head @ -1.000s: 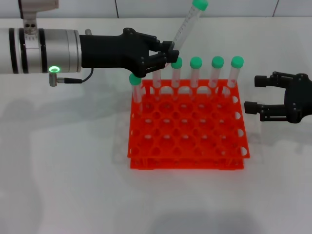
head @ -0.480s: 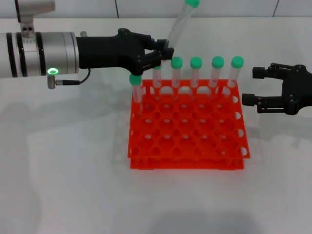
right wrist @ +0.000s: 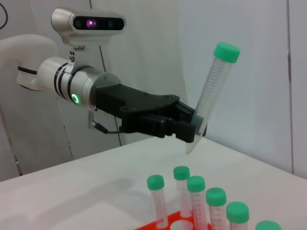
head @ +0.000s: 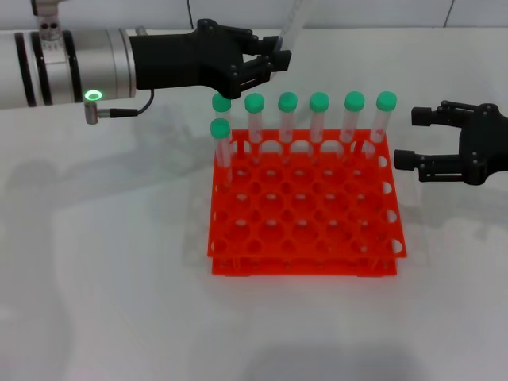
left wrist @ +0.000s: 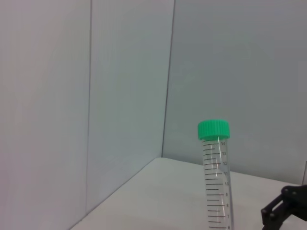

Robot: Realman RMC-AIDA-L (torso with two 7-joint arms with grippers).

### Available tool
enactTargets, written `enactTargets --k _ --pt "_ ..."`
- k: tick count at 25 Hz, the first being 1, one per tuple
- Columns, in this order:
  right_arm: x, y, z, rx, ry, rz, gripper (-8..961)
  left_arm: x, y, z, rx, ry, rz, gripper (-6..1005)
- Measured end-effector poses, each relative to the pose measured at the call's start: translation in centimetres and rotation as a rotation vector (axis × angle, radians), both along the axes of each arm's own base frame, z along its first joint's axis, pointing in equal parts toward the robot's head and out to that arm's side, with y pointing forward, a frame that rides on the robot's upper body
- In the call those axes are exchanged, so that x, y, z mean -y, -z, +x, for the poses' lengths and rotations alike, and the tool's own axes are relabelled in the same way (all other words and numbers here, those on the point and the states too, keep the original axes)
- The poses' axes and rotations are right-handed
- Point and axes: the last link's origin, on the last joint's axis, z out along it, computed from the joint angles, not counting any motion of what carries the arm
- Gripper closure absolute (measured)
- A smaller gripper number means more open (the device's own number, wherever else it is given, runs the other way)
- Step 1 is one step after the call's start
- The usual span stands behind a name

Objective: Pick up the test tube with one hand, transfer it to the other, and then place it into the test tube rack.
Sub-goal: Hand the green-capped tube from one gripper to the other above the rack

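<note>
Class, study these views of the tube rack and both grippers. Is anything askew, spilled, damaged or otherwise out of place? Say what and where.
Only one thing: the test tube in the left gripper is held tilted above the orange rack, gripped near its tip, cap up. The seven racked tubes stand upright. The right gripper waits open beside the rack. No spill or damage shows.

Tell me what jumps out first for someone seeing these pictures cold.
The bright orange test tube rack at mid-table, with seven green-capped tubes standing along its far side. Behind it, the left gripper holds a test tube aloft, tilted, cap up. The right gripper waits open beside the rack.
</note>
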Motion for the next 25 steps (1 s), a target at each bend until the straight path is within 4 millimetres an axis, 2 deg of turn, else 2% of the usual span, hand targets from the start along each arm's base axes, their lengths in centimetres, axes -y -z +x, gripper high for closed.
enactTargets --k 7,25 --pt "-0.3 -0.1 -0.4 -0.01 -0.007 0.004 112 0.4 0.8 0.0 -0.014 0.007 -0.027 798" --pt "-0.9 -0.7 -1.1 -0.058 -0.01 0.048 113 1.0 1.1 -0.1 -0.009 0.031 -0.036 798"
